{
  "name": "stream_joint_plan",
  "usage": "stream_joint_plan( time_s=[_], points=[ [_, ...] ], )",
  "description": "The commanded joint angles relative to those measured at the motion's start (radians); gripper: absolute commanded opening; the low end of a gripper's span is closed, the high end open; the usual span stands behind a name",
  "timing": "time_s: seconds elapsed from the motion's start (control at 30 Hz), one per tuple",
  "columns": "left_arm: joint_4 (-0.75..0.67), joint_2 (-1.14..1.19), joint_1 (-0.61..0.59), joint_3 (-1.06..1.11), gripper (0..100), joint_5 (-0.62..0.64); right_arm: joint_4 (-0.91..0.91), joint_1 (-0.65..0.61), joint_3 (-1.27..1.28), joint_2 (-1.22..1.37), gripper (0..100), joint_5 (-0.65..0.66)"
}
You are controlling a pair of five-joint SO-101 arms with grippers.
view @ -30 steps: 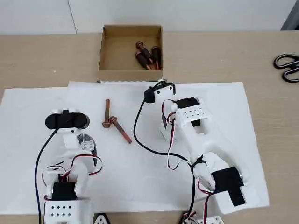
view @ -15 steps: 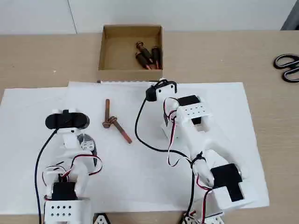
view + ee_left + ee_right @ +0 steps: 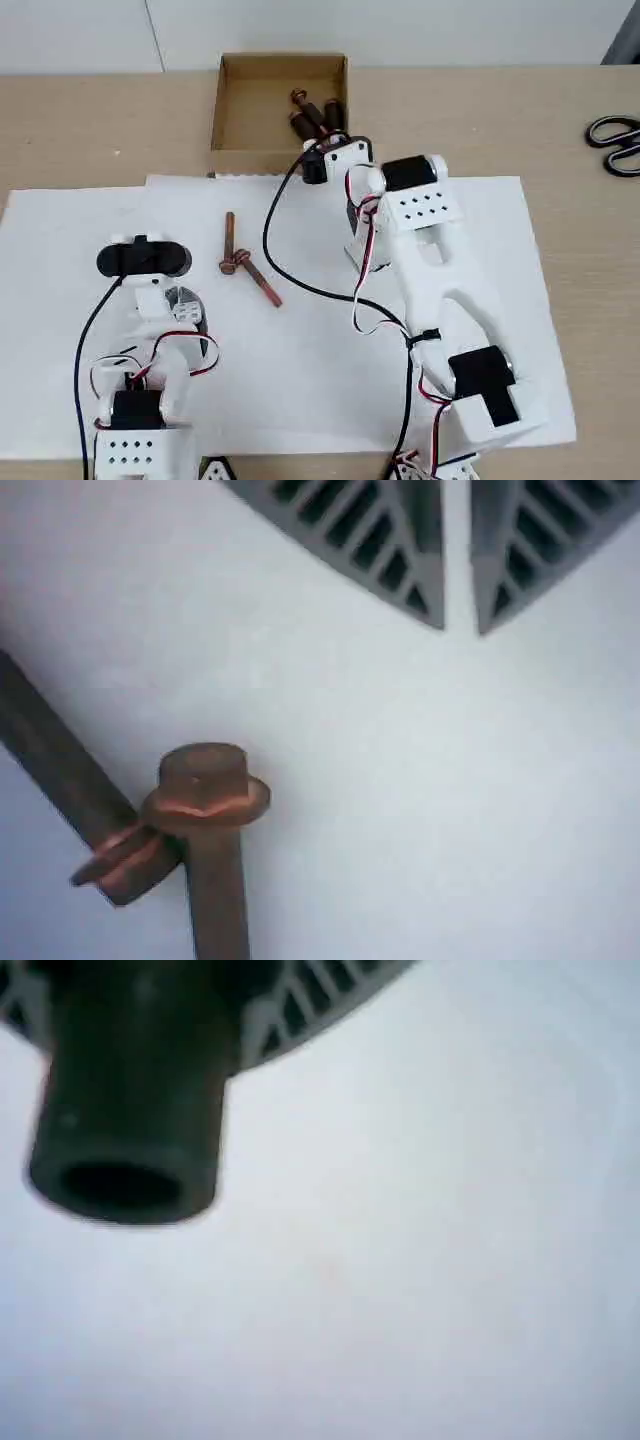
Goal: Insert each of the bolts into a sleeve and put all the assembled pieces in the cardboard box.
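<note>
Sleeve (image 3: 125,1130) clamped in the right gripper (image 3: 160,1005) — dark, hollow, open end out over white paper (image 3: 450,1260). Grey ribbed fingers (image 3: 300,1000) closed tight on its upper part.

From above, right arm (image 3: 430,260) stretched toward the cardboard box (image 3: 232,110), wrist just at the box's near wall, close to the right-hand corner. Inside the box, a few assembled pieces (image 3: 315,115) bunched against the right wall.

Two copper-coloured bolts loose on the paper, on the near side of the box and below its left half. Straight bolt (image 3: 230,232) with shank pointing at the box. Slanted bolt (image 3: 265,285) angled away from it. Heads touching, one flange leaning on the other's shank in the left wrist view.

Left gripper (image 3: 458,615) low over the paper beside those heads — farther from the box than the bolts. Fingers (image 3: 400,550) drawn nearly together, only a thin slit between the tips, nothing in them. Left arm (image 3: 145,320) folded back, well apart from the box.

Scissors (image 3: 615,145) on the bare table (image 3: 100,120), well off to the right of the box.
</note>
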Motion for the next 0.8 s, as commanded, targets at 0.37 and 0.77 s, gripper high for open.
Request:
stream_joint_plan(
  time_s=[0.37, 0.77],
  points=[
    [0.204, 0.028, -0.041, -0.367, 2, -0.115, 0.099, 0.019, 0.011, -0.437, 0.3, -0.259],
    [0.588, 0.781, -0.031, -1.145, 0, -0.095, 0.099, 0.234, 0.258, -0.682, 0.3, -0.259]
  ],
)
